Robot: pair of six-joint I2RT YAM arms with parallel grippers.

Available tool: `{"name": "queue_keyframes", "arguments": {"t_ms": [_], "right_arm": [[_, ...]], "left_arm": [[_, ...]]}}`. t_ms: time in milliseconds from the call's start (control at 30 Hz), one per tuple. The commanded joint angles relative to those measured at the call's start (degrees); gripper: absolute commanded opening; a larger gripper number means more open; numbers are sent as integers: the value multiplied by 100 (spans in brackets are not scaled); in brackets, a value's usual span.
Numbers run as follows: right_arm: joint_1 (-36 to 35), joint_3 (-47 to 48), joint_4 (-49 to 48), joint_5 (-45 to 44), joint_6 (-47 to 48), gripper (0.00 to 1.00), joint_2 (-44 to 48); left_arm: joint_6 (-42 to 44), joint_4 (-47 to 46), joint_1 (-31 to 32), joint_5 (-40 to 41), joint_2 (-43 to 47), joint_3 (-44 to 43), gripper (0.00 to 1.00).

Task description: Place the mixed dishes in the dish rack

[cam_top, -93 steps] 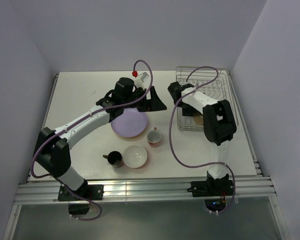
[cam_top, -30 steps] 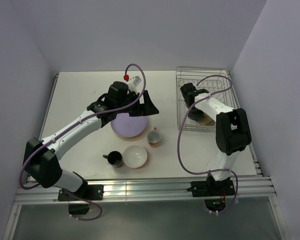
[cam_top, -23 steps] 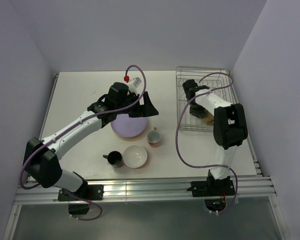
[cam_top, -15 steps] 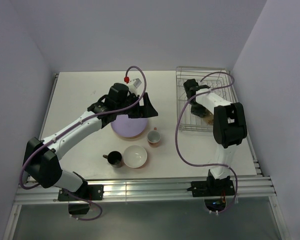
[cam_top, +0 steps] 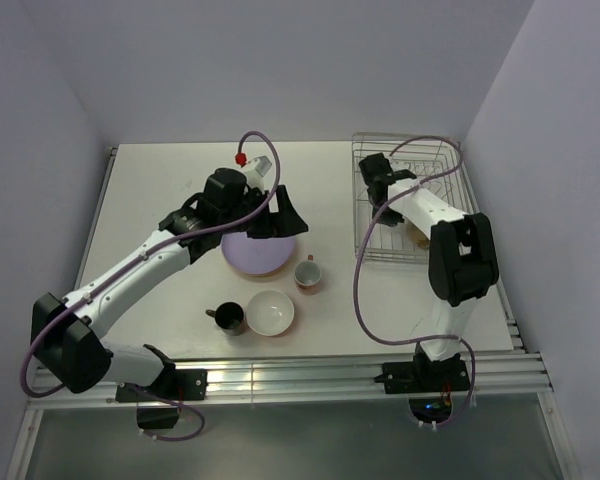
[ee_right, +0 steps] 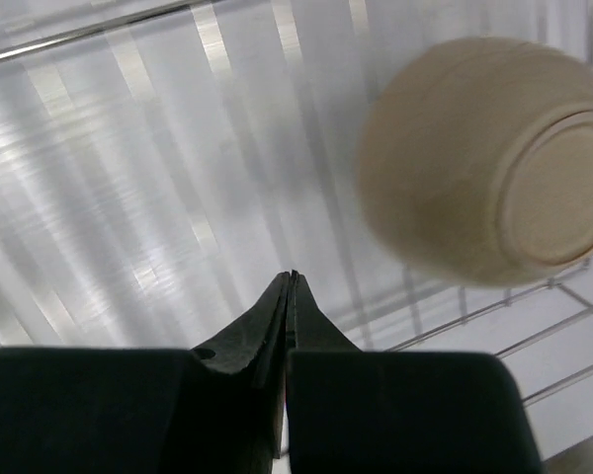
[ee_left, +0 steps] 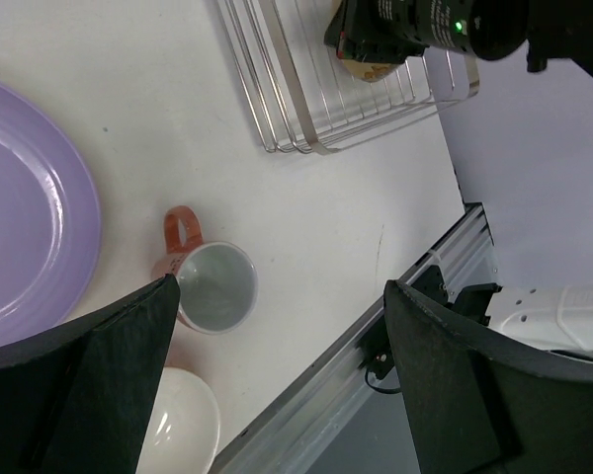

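Loaded: tan bowl [ee_right: 484, 163] lies in the rack [cam_top: 375, 243]. On the bench [cam_top: 160, 190], still to load: plate [cam_top: 255, 250], mug [cam_top: 306, 273], white bowl [cam_top: 270, 313], black cup [cam_top: 230, 318]. Left end effector [ee_left: 282, 286] is open and empty; right end effector [ee_right: 290, 296] is closed and empty.

Lilac plate [cam_top: 258, 248], pink mug [cam_top: 306, 273] (grey inside), white bowl [cam_top: 270, 313], black cup [cam_top: 229, 318], silver wire rack [ee_left: 282, 99], tan bowl [ee_right: 484, 197], white table [cam_top: 160, 190]

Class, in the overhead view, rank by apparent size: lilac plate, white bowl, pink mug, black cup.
1. lilac plate
2. white bowl
3. pink mug and black cup, which look about alike, so unranked.
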State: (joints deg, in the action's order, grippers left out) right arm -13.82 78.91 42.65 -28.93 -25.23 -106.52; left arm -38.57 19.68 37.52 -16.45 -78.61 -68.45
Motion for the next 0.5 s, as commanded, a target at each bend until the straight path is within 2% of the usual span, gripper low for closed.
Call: {"name": "queue_keyframes", "arguments": {"t_ms": [0,200,467], "right_arm": [[-497,-43,-345,370,63,0,692],[-1043,-587,-582,633,-166,0,1756],[-1307,-1967,-1215,1301,-219,0,3451]], "left_arm": [[-54,62,-16,264,355,112,91],[-248,97,-16,484,741,445,90],[-573,-87,-16,564,979,903,90]]}}
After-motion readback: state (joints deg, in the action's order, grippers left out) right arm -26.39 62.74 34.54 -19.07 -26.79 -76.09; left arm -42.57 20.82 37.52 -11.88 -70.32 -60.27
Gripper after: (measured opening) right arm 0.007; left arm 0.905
